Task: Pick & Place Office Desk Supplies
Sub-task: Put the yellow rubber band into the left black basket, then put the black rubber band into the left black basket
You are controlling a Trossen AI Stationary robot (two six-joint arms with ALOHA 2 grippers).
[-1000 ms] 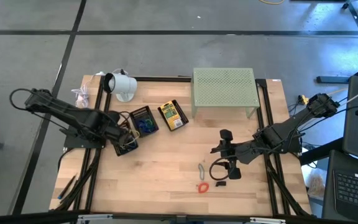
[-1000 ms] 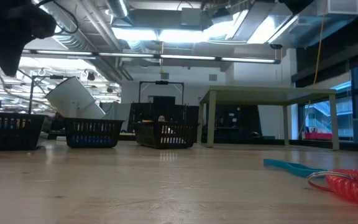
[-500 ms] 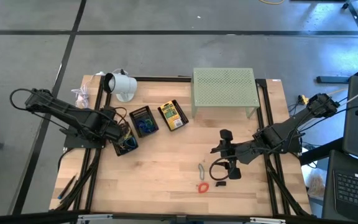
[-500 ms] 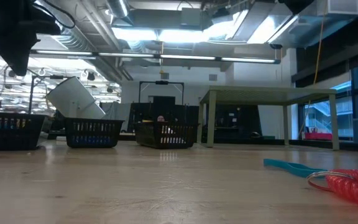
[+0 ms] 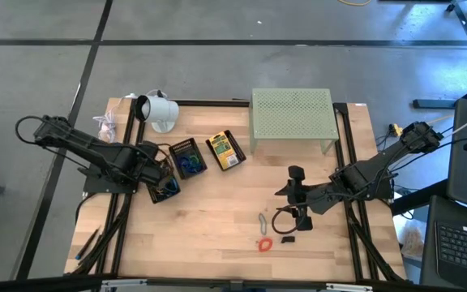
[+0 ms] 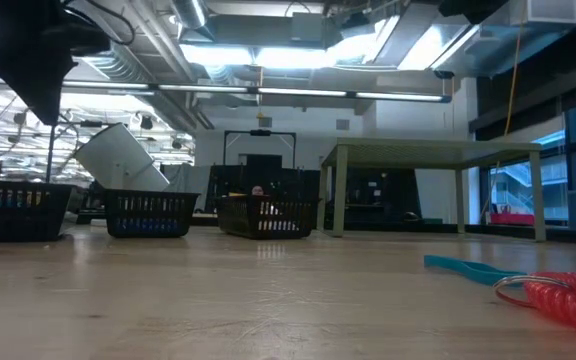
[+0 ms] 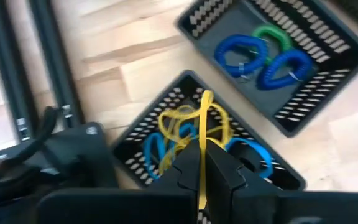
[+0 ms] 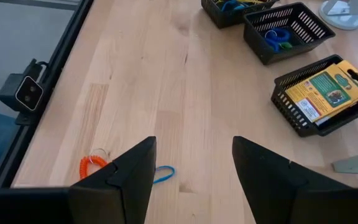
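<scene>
Jaws first: the left gripper (image 7: 201, 163) is pinched tight on a thin yellow rubber band (image 7: 202, 124), hovering right over the leftmost black mesh basket (image 5: 165, 188), which has more yellow and blue loops in it. Just right of that basket, a second slotted basket (image 5: 188, 156) holds coiled blue and green bands. Right again, a third (image 5: 224, 150) holds the yellow printed packets. Well right of that, the right gripper (image 8: 192, 163) hangs half open near an orange coil (image 8: 91, 165) and blue band (image 8: 162, 173) on bare wood.
</scene>
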